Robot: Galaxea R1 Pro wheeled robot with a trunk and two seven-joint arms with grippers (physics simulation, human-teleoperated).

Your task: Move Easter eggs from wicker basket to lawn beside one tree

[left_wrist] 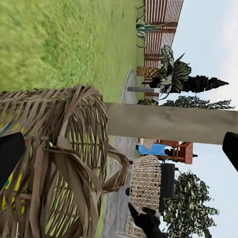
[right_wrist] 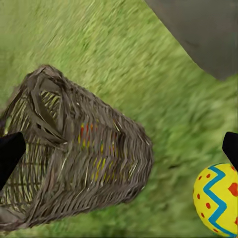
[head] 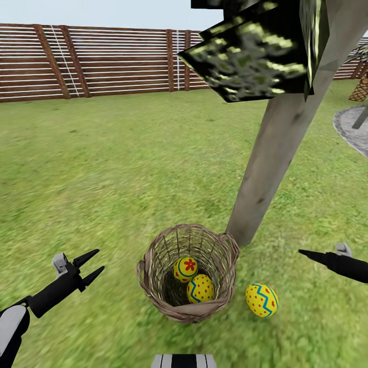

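Note:
The wicker basket (head: 148, 278) stands on the lawn (head: 102, 168) at the foot of the tree (head: 276, 148). Inside it lie the red-flower egg (head: 185, 269) and the red-dotted egg (head: 200, 289). The blue-zigzag egg (head: 261, 300) rests on the grass just right of the basket, near the trunk; it also appears as the zigzag egg (right_wrist: 218, 198) in the right wrist view. My left gripper (head: 91, 268) hovers left of the basket, open and empty. My right gripper (head: 309, 254) hangs right of the zigzag egg, its fingertips (right_wrist: 10, 153) spread wide, open and empty, beside the basket (right_wrist: 74, 148).
A wooden slat fence (head: 102, 61) closes the far side of the lawn. A grey paved path (head: 352, 128) curves at the right. Dark leaf panels (head: 250, 51) hang overhead near the trunk. Open grass stretches left and behind the basket.

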